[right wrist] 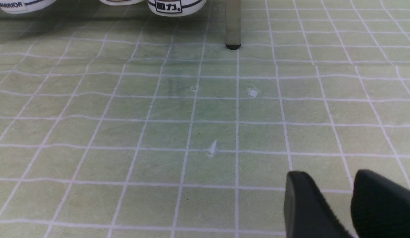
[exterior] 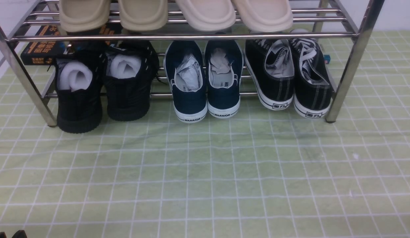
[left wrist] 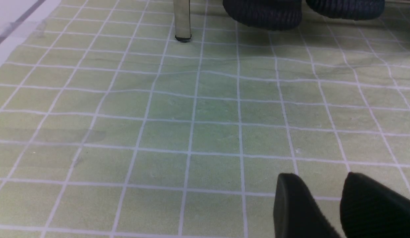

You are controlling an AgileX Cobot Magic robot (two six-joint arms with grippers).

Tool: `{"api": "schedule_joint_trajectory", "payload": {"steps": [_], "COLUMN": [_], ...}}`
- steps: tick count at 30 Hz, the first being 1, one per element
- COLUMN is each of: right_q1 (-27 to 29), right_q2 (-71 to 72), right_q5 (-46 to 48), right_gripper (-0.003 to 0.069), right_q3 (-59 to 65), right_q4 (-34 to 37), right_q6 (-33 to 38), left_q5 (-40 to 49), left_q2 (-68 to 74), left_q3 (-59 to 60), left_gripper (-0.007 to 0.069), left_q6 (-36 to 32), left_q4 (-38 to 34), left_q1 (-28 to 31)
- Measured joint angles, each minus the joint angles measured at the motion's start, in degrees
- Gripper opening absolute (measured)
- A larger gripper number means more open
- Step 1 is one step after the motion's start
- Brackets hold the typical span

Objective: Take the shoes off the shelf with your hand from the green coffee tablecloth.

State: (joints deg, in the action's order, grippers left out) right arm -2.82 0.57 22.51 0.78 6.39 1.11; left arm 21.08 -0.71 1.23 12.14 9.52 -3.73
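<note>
The green coffee tablecloth (exterior: 205, 172) lay under the shelf (exterior: 352, 66); its shoes (exterior: 277, 89) (likely light, soft) wanted a heel-rim pinch; right gripper (right wrist: 329, 185) hung part-open, empty.

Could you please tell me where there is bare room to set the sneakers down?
The whole stretch of cloth in front of the rack is bare, from the shoes' heels toward the robot. It is crowded at the lower tier, filled side by side by black shoes, navy slip-ons and sneakers; slippers fill the top.
</note>
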Motion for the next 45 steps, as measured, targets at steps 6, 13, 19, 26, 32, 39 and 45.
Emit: {"api": "schedule_joint_trajectory", "payload": {"steps": [6, 13, 19, 26, 32, 39, 45], "right_q1": [0.0, 0.0, 0.0, 0.0, 0.0, 0.0, 0.0], "right_q2": [0.0, 0.0, 0.0, 0.0, 0.0, 0.0, 0.0], "right_q5": [0.0, 0.0, 0.0, 0.0, 0.6, 0.6, -1.2], "right_gripper": [0.0237, 0.0237, 0.0237, 0.0237, 0.0237, 0.0237, 0.0237], "right_q3": [0.0, 0.0, 0.0, 0.0, 0.1, 0.6, 0.6], "right_q4": [0.0, 0.0, 0.0, 0.8, 20.0, 39.8, 47.1], "right_q6": [0.0, 0.0, 0.0, 0.0, -6.2, -8.5, -6.7], "left_q5": [0.0, 0.0, 0.0, 0.0, 0.0, 0.0, 0.0], "left_q2": [0.0, 0.0, 0.0, 0.0, 0.0, 0.0, 0.0], "left_q3": [0.0, 0.0, 0.0, 0.0, 0.0, 0.0, 0.0], "left_gripper": [0.0242, 0.0242, 0.0242, 0.0242, 0.0242, 0.0242, 0.0242], "left_q6": [0.0, 0.0, 0.0, 0.0, 0.0, 0.0, 0.0], "left_q4": [0.0, 0.0, 0.0, 0.0, 0.0, 0.0, 0.0], "left_q1": [0.0, 0.0, 0.0, 0.0, 0.0, 0.0, 0.0]}}
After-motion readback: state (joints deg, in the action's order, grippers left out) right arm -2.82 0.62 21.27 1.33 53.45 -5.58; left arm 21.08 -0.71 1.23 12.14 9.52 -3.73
